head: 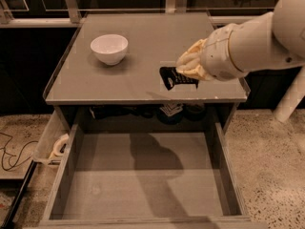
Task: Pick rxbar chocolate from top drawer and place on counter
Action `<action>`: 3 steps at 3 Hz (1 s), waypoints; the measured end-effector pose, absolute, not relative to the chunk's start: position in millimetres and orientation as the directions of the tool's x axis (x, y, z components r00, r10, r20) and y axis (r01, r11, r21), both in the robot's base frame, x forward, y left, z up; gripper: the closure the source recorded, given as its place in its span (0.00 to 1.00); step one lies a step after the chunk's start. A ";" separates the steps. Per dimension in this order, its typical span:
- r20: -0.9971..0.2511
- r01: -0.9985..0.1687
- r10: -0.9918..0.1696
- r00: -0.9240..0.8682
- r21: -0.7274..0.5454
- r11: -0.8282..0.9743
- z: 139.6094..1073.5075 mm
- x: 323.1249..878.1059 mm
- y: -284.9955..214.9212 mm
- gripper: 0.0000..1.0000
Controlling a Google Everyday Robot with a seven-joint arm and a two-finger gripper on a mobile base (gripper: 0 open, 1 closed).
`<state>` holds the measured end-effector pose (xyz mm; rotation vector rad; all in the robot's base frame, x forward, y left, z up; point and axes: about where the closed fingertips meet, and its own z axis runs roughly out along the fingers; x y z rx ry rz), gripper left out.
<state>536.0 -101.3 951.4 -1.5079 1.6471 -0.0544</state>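
At the far left, on the speckled floor (pixel 271 166), a thin cable (pixel 10 151) loops beside a narrow pale side tray (pixel 47 140) that carries a tape roll (pixel 61 145). To its right the top drawer (pixel 69 175) stands pulled out toward the near edge, its grey floor bare apart from the arm's shadow across the middle. Above and behind it sits the counter (pixel 143 32), a flat grey surface with a thin raised rim. A white bowl (pixel 109 48) stands upright on the counter's left half, well apart from everything else.

Under the counter's near edge, at the far end of the drawer opening, several dark packaged items (pixel 171 112) lie in shadow; what they are cannot be told.

Right of centre, over the near part of the counter, is the rxbar chocolate (pixel 167 76), a small black bar with pale lettering. Its right end is pinched in the end effector (pixel 183 73), whose cream-coloured fingers (pixel 190 61) are closed around it. The bar hangs clear above the counter. The white arm (pixel 257 42) reaches in from the right edge.
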 end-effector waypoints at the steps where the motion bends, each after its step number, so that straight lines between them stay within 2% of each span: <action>1: -0.567 -0.770 -0.814 0.127 -0.574 0.280 948.7 571.6 -98.6 1.00; 3: -0.609 -0.737 -0.775 0.167 -0.600 0.313 933.8 620.9 -89.4 1.00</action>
